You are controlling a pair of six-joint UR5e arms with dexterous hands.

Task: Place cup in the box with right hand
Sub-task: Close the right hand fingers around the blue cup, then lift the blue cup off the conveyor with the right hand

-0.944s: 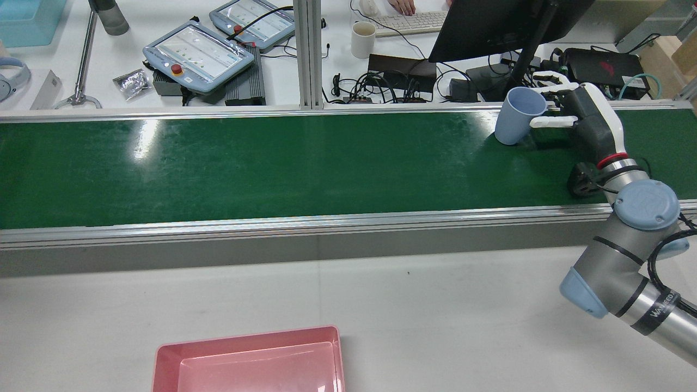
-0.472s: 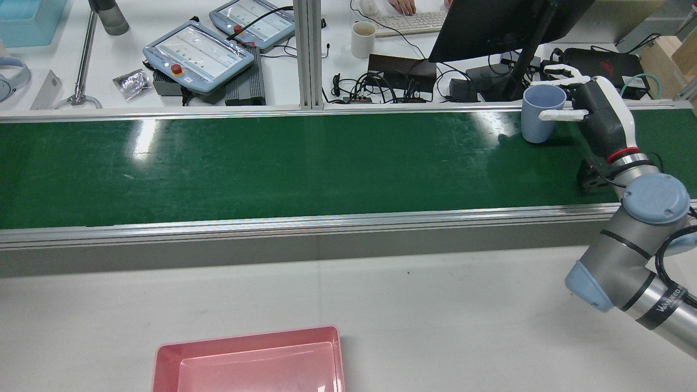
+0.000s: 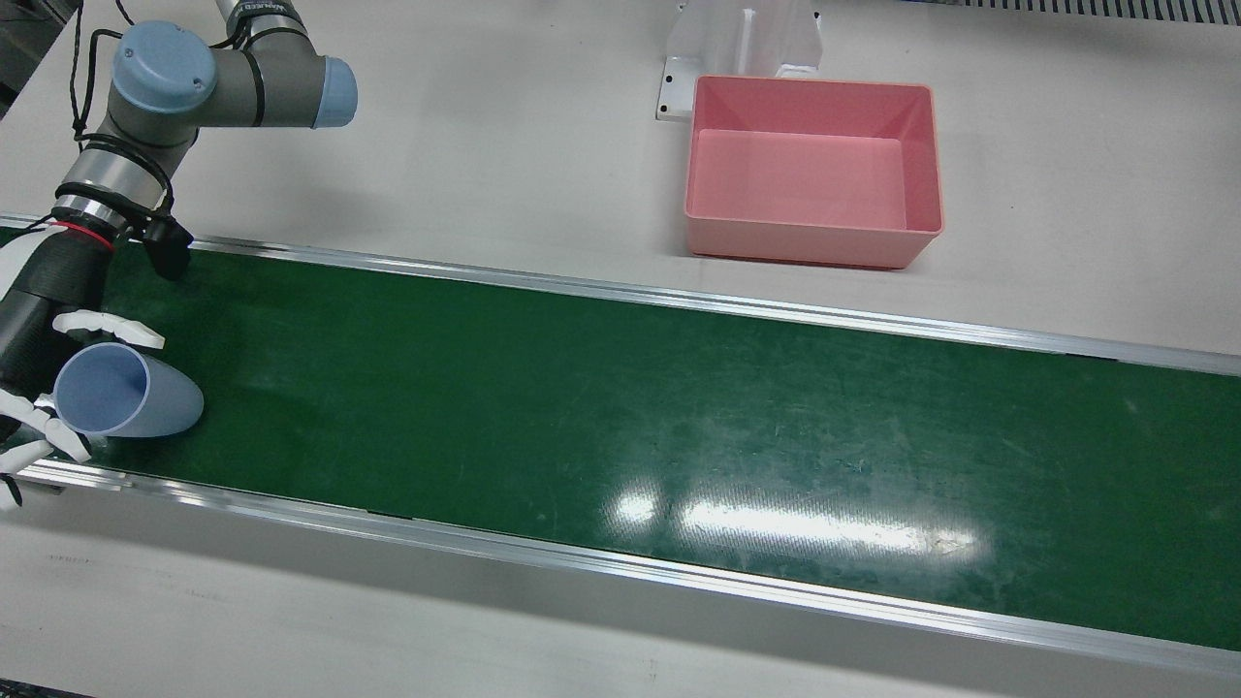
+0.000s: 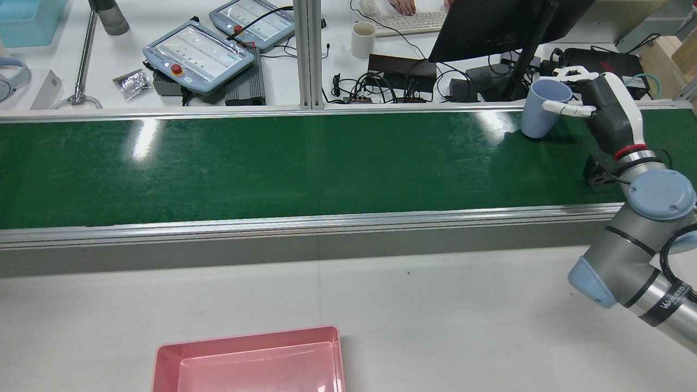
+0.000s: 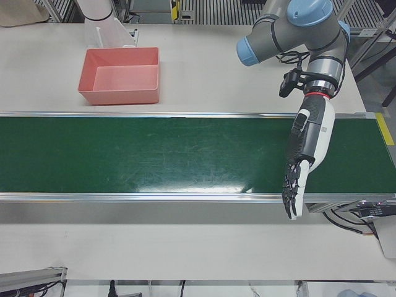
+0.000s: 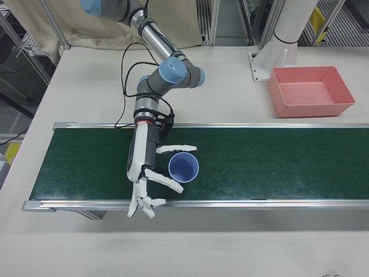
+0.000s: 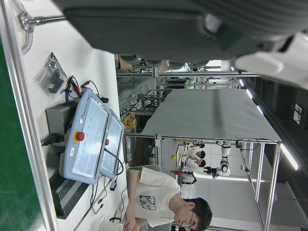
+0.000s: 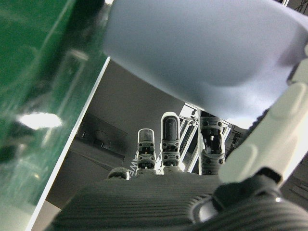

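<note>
A light blue cup (image 4: 543, 108) sits in my right hand (image 4: 601, 106) over the far right end of the green belt (image 4: 272, 163), near its back rail. The thumb and fingers wrap its rim, and the cup is tilted with its mouth open upward. The front view shows the cup (image 3: 126, 391) and the hand (image 3: 39, 320) at the left edge. The right-front view shows both too, the cup (image 6: 183, 168) and the hand (image 6: 141, 167). The cup (image 8: 207, 48) fills the upper right part of the right hand view. The pink box (image 4: 245, 333) stands empty on the white table; it also shows in the front view (image 3: 805, 242). My left hand (image 5: 304, 154) hangs open over the belt's other end.
Aluminium rails (image 4: 326, 220) run along both edges of the belt. A white pedestal (image 3: 742, 48) stands just behind the box. Beyond the belt, a desk holds teach pendants (image 4: 199, 54), a mug (image 4: 362, 39), a monitor (image 4: 490, 27) and cables.
My right hand has carried the cup to the right along the belt's back edge and a little higher. The cup has turned more upright.
</note>
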